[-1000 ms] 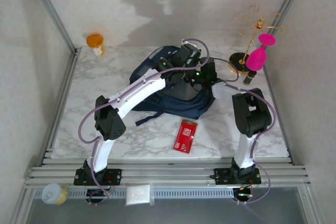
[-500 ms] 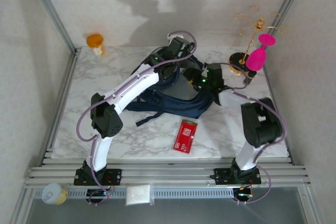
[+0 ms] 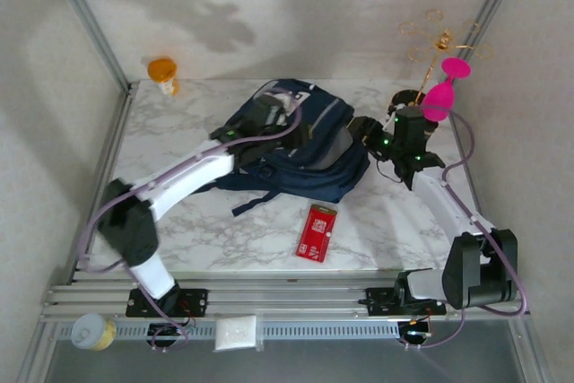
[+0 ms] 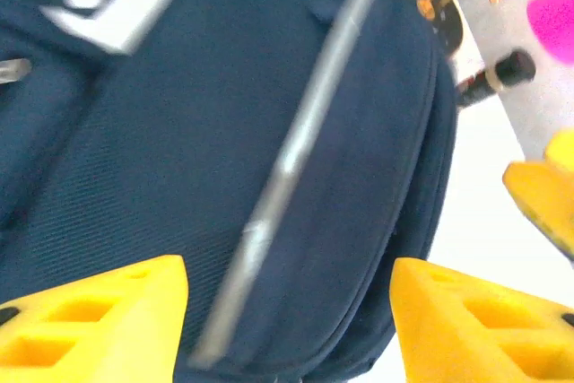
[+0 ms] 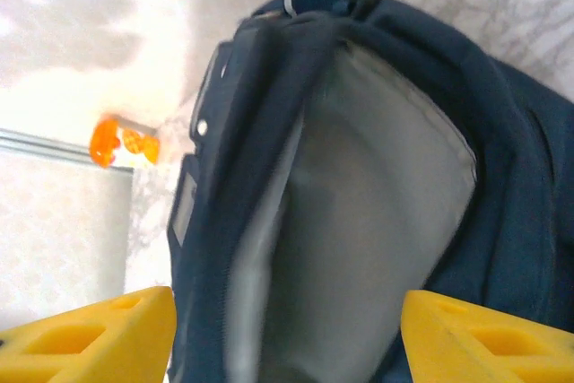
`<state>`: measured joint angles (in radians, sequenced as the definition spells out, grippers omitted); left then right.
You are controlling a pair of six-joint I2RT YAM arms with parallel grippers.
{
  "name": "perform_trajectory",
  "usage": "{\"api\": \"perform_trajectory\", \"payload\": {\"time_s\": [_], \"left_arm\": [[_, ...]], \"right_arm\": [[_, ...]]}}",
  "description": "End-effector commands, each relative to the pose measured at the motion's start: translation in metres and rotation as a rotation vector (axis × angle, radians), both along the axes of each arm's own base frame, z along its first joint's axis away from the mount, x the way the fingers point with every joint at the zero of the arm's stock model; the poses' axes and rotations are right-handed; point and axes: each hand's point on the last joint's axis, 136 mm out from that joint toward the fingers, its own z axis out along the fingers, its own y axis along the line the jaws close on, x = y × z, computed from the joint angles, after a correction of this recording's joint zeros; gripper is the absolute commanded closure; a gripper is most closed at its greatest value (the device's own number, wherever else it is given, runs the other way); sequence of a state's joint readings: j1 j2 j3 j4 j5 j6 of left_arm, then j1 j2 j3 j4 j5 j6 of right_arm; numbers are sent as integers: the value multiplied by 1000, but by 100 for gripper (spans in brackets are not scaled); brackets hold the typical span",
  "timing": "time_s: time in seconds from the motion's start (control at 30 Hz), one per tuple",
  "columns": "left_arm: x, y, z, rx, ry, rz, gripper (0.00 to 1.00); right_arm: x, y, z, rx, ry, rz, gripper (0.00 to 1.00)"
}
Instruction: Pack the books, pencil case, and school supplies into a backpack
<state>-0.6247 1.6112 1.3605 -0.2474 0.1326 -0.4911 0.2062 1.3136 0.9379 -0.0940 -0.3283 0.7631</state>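
— What's nearest, and what's left to pack?
— The red packet point(image 3: 316, 232) lies flat on the surface point(image 3: 206, 221), well behind both claws, on your side of the backpack point(image 3: 305, 145). Judging by that, it has not yet gone in.

— And the left claw?
— Your left claw point(image 4: 287, 266) hangs just above the backpack's front pocket. Its jaws are parted fairly wide, with nothing between them. The pale stripe point(image 4: 305, 132) runs right beneath it and away ahead.

— The right one?
— Your right claw point(image 5: 287, 298) is likewise spread and empty. It looks straight into the bag's mouth, where the grey lining point(image 5: 359, 221) gapes just ahead of it. The bag lies front up between the two claws, with its mouth turned toward the right one. That is probably so you can slide things in from that side while the left steadies the fabric.

— Which should fetch the packet?
— My guess is the right. The packet lies a little nearer the left one, but the opening faces the right.

— Anything beyond?
— The orange bottle point(image 3: 163, 73) stands well past the left claw, at the far corner. The pink goblet point(image 3: 439, 98) and gold stand point(image 3: 430, 42) are just beyond the right claw, so mind them when you swing.
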Motion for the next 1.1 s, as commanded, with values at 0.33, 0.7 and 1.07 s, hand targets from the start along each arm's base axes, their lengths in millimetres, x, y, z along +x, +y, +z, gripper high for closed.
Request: {"api": "perform_trajectory", "payload": {"time_s": [0.33,0.7,1.07], "left_arm": [[52,116,-105,-240,196,394,32],[52,103,-147,-353,266,418,42],[49,101,-119,-431,218,417,42]], "right_arm": [[-26,61,-72,-23,155,129,35],[72,72,-56,-151,-32,221,55],[54,10,-50,-467,127,52,32]]}}
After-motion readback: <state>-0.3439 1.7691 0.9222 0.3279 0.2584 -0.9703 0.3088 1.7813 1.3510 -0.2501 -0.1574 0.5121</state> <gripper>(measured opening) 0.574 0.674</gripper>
